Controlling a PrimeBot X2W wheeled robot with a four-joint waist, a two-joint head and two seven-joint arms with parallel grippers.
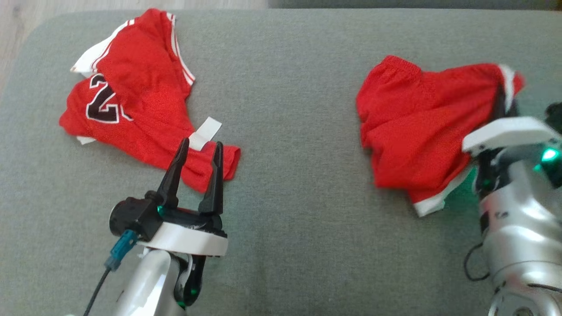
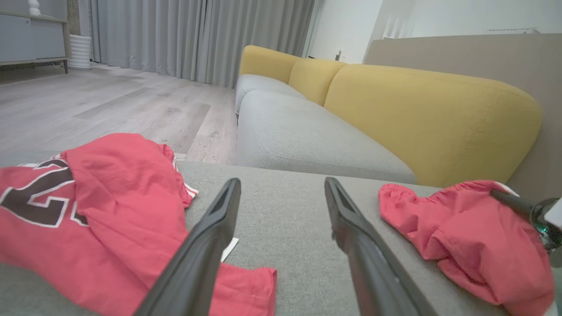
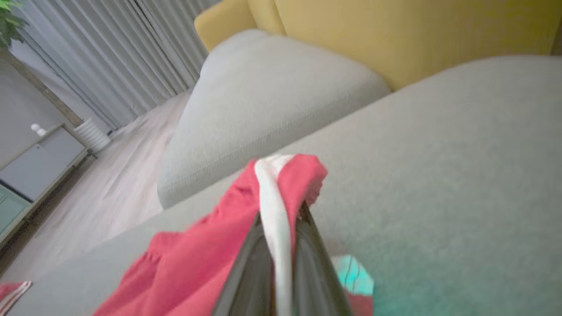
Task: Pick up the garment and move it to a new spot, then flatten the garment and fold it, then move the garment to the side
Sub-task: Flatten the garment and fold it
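Red shorts lay crumpled at the right of the grey cushion, their white-trimmed hem pinched in the right end effector, apparently a hold for lifting them elsewhere. The left end effector hovered wide open and empty over the corner of a red jersey.

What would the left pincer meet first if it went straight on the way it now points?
Likely bare grey cushion: the open left pincer aims between the red jersey and the red shorts. Its height is unclear, so the jersey's hem could brush one finger first.
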